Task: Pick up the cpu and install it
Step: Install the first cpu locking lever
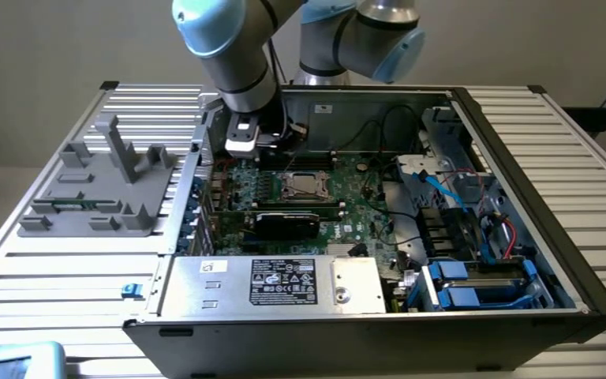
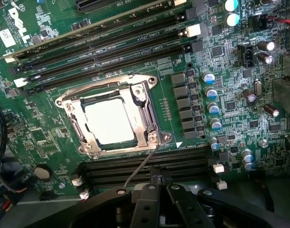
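Note:
The cpu is a pale, flat square chip lying in the motherboard socket, framed by the silver metal socket bracket. In the exterior view the cpu sits mid-board inside the open computer case. My gripper hovers above the board beside the socket, its black fingers shut together with nothing between them. A thin wire lever runs from the socket corner toward the fingertips. In the exterior view the gripper hangs over the board's far corner, toward the exterior view's left of the socket.
A silver power supply box with a black label fills the case's near side. A black card lies between it and the socket. Memory slots flank the socket. A grey fixture stands outside the case; blue drive bays and cables crowd the other side.

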{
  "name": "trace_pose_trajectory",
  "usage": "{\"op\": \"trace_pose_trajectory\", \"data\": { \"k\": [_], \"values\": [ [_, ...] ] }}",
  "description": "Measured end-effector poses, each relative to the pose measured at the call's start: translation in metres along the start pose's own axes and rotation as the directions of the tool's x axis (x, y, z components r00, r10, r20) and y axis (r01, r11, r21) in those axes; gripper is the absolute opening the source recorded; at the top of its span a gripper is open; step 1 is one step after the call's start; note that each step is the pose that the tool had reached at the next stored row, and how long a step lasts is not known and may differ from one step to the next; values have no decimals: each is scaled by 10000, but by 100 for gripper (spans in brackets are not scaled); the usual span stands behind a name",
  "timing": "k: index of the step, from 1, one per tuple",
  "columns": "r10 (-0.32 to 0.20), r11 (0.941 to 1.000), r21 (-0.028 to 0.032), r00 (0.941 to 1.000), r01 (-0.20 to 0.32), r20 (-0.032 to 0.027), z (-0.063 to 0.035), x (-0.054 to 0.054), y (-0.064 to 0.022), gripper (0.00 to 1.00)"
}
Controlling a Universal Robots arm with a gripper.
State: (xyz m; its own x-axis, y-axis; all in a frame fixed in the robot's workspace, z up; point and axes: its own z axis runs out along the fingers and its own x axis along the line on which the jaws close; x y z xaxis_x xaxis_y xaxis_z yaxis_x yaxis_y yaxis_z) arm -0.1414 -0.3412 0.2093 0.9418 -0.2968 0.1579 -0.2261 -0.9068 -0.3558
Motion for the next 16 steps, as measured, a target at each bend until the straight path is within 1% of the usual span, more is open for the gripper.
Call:
{"op": "trace_pose_trajectory", "data": {
  "k": [8,16],
  "values": [
    [299,9995,-43,9995,-299,-114,19,9,37,11],
    [448,9990,-35,9989,-448,-160,66,82,29,11]
  ]
}}
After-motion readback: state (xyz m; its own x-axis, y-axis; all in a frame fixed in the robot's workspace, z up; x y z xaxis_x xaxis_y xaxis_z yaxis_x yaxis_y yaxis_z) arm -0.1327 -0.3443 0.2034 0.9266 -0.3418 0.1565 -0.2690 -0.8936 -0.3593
